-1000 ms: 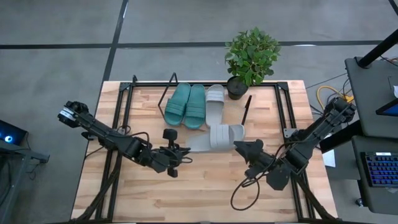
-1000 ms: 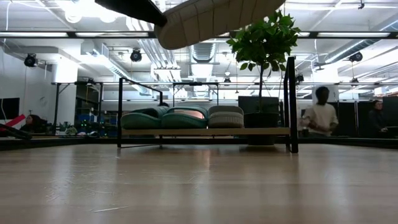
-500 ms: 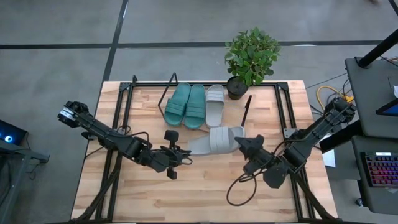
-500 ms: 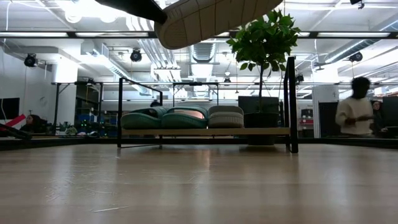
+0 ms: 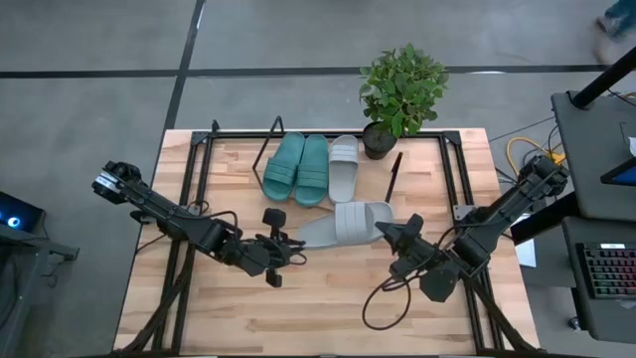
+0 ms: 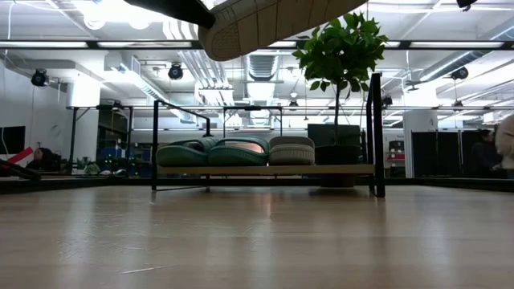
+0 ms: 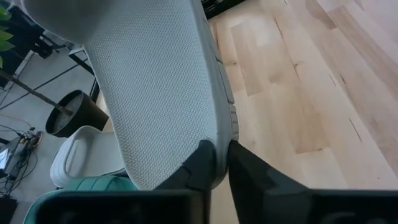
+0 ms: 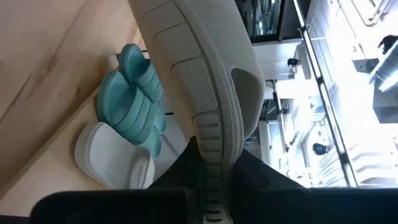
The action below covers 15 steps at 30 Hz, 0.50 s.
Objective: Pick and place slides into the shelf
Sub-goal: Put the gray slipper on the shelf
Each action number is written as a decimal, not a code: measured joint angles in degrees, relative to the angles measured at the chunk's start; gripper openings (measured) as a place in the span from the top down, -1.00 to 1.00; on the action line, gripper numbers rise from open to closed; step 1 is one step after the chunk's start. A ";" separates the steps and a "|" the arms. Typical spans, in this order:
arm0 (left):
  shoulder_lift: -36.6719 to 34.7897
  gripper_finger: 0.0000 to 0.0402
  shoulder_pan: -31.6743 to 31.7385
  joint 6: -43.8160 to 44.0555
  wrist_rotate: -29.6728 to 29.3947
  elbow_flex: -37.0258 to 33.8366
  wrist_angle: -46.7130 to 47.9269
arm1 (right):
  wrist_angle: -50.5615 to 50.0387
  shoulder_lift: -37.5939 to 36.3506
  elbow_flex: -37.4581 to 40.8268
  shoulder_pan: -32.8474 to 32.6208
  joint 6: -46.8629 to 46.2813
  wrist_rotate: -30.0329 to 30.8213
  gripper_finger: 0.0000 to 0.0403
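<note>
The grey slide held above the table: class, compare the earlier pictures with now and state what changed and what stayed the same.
The right end effector, open beside the grey slide a second ago, has closed on its end. The left end effector kept its grip on the other end, and the slide barely shifted. The two teal slides and one grey slide stayed on the shelf; the plant did not move.

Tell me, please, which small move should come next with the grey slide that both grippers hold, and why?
Probably the left gripper should let go. Both it and the right gripper are shut on the same grey slide, held above the table. The shelf carries three slides, and its free place is on the right arm's side, beside the plant.
</note>
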<state>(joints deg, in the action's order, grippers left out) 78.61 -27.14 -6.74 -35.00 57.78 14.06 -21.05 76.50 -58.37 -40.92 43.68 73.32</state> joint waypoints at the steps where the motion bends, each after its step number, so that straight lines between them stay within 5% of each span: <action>1: 0.00 0.84 0.00 -0.06 0.02 0.00 -0.02 | -0.25 -0.12 0.02 -0.28 -0.90 0.01 0.86; 10: -4.12 0.13 -0.27 -6.43 -0.76 0.26 0.91 | -14.41 -9.05 1.45 -1.50 -17.50 0.56 0.86; 15: -7.30 -0.04 -1.18 -10.43 -9.37 0.21 -0.42 | -13.94 -16.03 4.92 -3.83 -19.69 0.43 0.87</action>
<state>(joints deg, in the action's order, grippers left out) 71.31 -28.32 -17.17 -44.37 57.99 13.64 -34.99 60.47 -53.45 -44.75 23.99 73.75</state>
